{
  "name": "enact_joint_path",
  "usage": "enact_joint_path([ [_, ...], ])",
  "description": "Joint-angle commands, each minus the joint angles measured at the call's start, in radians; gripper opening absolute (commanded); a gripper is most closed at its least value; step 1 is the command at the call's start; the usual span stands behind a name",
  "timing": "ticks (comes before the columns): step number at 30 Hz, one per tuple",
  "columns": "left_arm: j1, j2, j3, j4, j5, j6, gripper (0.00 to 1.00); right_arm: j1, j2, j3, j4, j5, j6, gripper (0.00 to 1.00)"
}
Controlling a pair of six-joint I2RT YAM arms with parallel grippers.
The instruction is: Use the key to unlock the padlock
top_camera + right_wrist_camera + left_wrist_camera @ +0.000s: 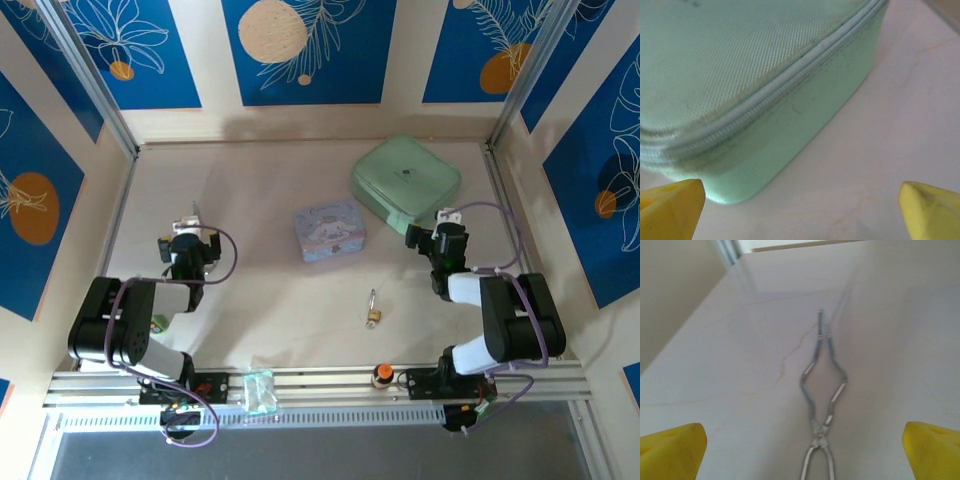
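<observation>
Over on the right, my right gripper (800,209) gapes empty beside the case (405,180); my left gripper (190,228) gapes empty over forceps (821,385). Padlock (373,314) lies near and left of the right gripper, shackle pointing far, body near, closer to my right arm.

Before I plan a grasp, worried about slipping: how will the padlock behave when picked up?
The padlock is tiny, brass-coloured, probably rigid and light. Lying flat on the table, it likely slides rather than rolls when pushed.
</observation>
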Motion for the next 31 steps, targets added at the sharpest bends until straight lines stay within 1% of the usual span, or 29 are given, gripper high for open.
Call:
enact_joint_path([
  [1,0.008,0.055,0.026,0.116,0.155,0.029,0.99,-0.010,0.014,0.050,0.065,-0.072,-0.040,0.99],
  [2,0.008,0.081,0.003,0.196,0.155,0.035,0.99,-0.015,0.015,0.058,0.050,-0.088,-0.037,0.99],
  [4,0.013,0.063,-0.002,0.174,0.146,0.017,0.99,-0.015,0.016,0.060,0.047,-0.087,-0.038,0.99],
  [5,0.012,0.074,0.000,0.196,0.147,0.027,0.99,-0.015,0.017,0.058,0.052,-0.091,-0.039,0.99],
  [7,0.011,0.068,0.004,0.169,0.147,0.020,0.99,-0.025,0.017,0.046,0.069,-0.131,-0.043,0.99],
  [8,0.011,0.074,0.003,0.188,0.146,0.026,0.99,-0.033,0.022,0.020,0.115,-0.168,-0.045,0.99],
  [9,0.011,0.071,0.004,0.180,0.147,0.024,0.99,-0.044,0.057,-0.012,0.219,-0.187,-0.040,1.00],
  [10,0.011,0.071,0.004,0.177,0.147,0.023,0.99,-0.043,0.071,-0.027,0.271,-0.168,-0.034,0.99],
  [11,0.011,0.073,0.004,0.187,0.146,0.027,0.99,-0.044,0.036,0.002,0.144,-0.166,-0.030,0.99],
  [13,0.011,0.072,0.004,0.183,0.146,0.026,0.99,-0.038,0.064,-0.017,0.239,-0.158,-0.036,0.99],
  [14,0.011,0.072,0.004,0.183,0.146,0.027,0.99,-0.032,0.045,-0.004,0.174,-0.143,-0.038,0.99],
  [16,0.011,0.073,0.004,0.184,0.146,0.027,0.99,-0.030,0.056,-0.012,0.212,-0.138,-0.042,0.99],
  [17,0.011,0.071,0.002,0.183,0.146,0.027,0.99,-0.031,0.044,-0.007,0.183,-0.140,-0.040,0.99],
  [23,0.012,0.070,0.002,0.184,0.146,0.027,0.99,-0.032,0.050,-0.006,0.189,-0.146,-0.042,0.99],
  [26,0.012,0.071,0.004,0.184,0.146,0.028,0.99,-0.046,0.049,-0.003,0.181,-0.176,-0.035,0.99],
  [31,0.011,0.071,0.003,0.184,0.146,0.028,0.99,-0.043,0.047,-0.008,0.189,-0.173,-0.039,0.99],
])
